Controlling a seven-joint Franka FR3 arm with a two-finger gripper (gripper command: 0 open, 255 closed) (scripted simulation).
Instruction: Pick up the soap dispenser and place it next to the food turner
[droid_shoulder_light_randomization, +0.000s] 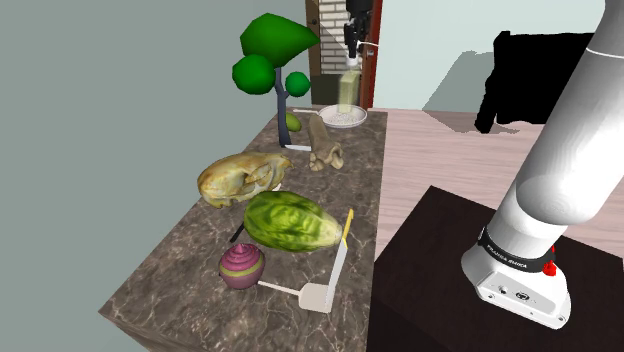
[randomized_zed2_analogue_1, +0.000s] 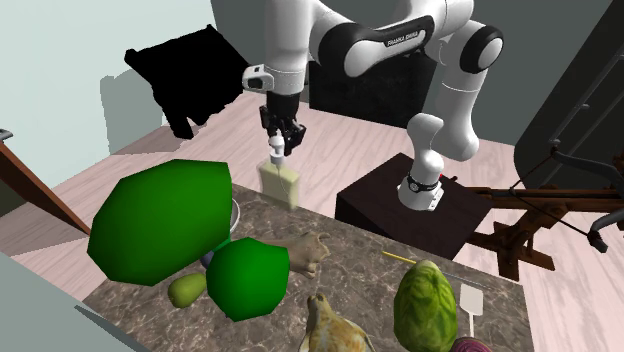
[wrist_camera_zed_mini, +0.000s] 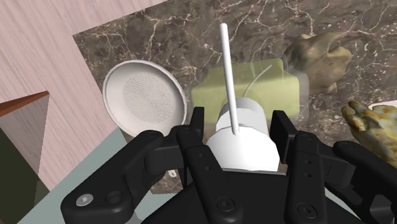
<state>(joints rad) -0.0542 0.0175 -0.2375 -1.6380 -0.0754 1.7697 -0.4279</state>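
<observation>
A: Starting at the near end of the shoulder view, what lies there?

B: The food turner (droid_shoulder_light_randomization: 320, 297), flat on the dark marbled surface (droid_shoulder_light_randomization: 160, 290), close to the edge on the stand's side. Its white blade is nearest the camera. The handle, also white, runs left across the surface towards a purple object; the long yellow-ended thing beside the turner is a separate item.

A: And beyond it?

B: A purple ribbed object (droid_shoulder_light_randomization: 241, 265) is near the blade, and a lumpy green object (droid_shoulder_light_randomization: 290, 222) sits alongside the yellow-ended item. Farther on is a tan, skull-like object (droid_shoulder_light_randomization: 240, 178).

A: Where is the soap dispenser?

B: The soap dispenser (droid_shoulder_light_randomization: 346, 90) is at the far end, by a white dish (droid_shoulder_light_randomization: 345, 117). It is a pale green bottle with a white pump head, upright and directly beneath the end effector (wrist_camera_zed_mini: 238, 121). In the wrist view the 2 fingers are closed onto the pump head, 1 on each side, and the thin white spout pokes out past them. Whether the bottle's base is clear of the surface cannot be told.

A: So what does the coming move turn on?

B: The turner lies the whole length of the surface from the end effector, back towards the stand, with those 3 objects between. The carry probably needs enough height to pass over them. The bottle should stay upright and come down on bare surface beside the blade.
</observation>
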